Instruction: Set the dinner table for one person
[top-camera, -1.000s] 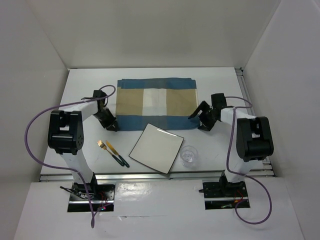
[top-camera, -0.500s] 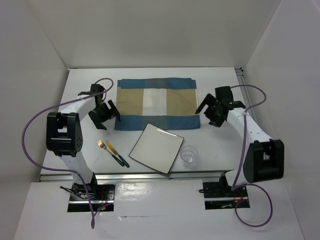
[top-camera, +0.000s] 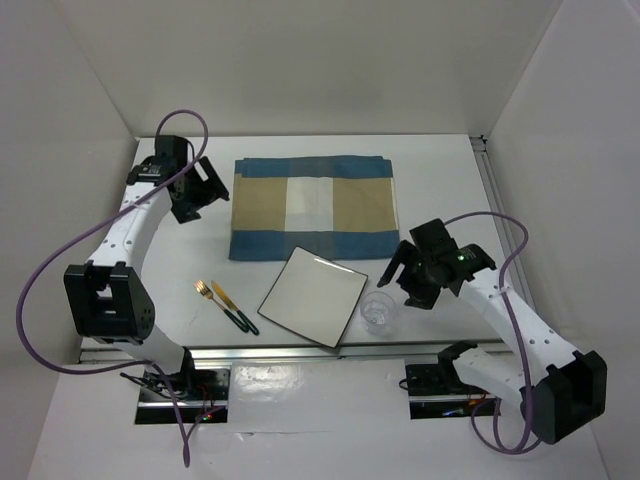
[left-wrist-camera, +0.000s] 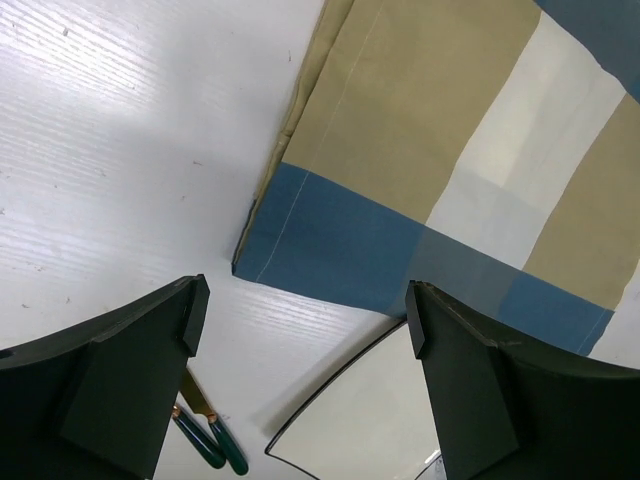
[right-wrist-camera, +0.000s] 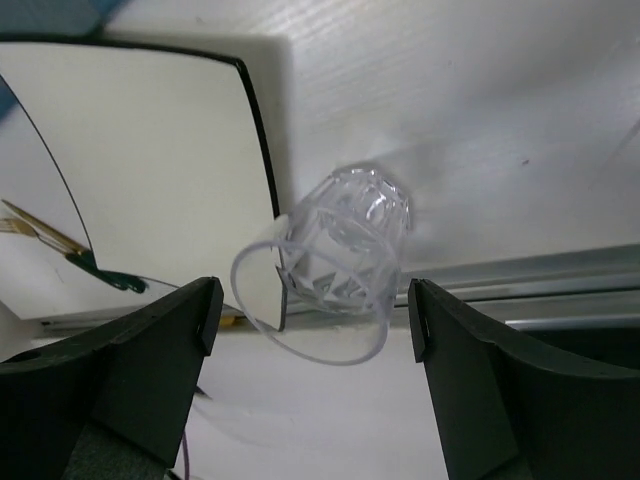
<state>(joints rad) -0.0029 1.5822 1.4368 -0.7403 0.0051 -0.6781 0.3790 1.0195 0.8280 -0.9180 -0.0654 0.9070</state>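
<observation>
Right hand (top-camera: 410, 284) — now near glass (top-camera: 378, 312) (ungrasped)

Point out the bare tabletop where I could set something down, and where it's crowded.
Free: the dinner table right of the placemat, and the strip behind the placemat. Crowded: the near edge, where cutlery, plate and glass line up, with the open right gripper by the glass.

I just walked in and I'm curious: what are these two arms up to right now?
A blue-and-tan striped cloth placemat lies spread on the white table. The right gripper hovers open, aimed at a clear glass tumbler beside a square dark-rimmed white plate. The left gripper hangs open, empty, left of the placemat. A green-handled fork and knife lie untouched.
</observation>
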